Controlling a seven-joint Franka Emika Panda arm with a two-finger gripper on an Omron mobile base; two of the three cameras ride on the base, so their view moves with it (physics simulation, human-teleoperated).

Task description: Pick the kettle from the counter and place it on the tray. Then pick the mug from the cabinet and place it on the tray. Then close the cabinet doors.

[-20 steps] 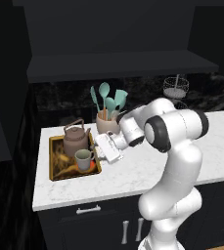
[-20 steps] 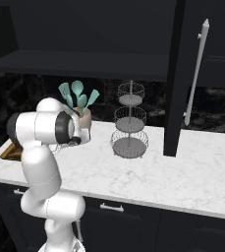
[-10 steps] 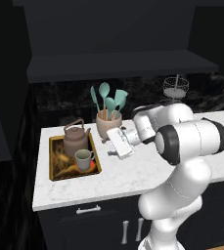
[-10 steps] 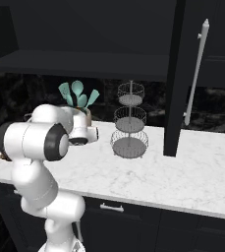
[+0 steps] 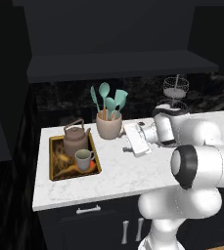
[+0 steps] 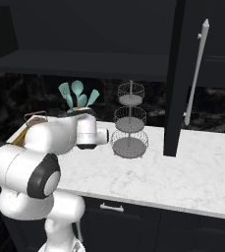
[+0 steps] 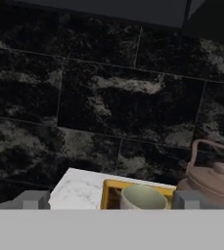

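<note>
The kettle (image 5: 76,140) and the mug (image 5: 83,159) are seen sitting side by side on the tray (image 5: 55,160), which lies on the counter (image 5: 118,168); nothing is held by the gripper (image 5: 131,140), and its jaws are spread wide; the cabinet doors (image 6: 190,78) are judged to be left for closing.

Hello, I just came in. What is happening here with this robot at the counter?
A white robot arm is working at a marble counter. The kettle and the mug both stand on the gold-rimmed tray, so those steps look done. The gripper is open, holds nothing, and hangs above the counter beside the utensil crock. The cabinet door on the right stands open, so closing the doors is what remains.
</note>
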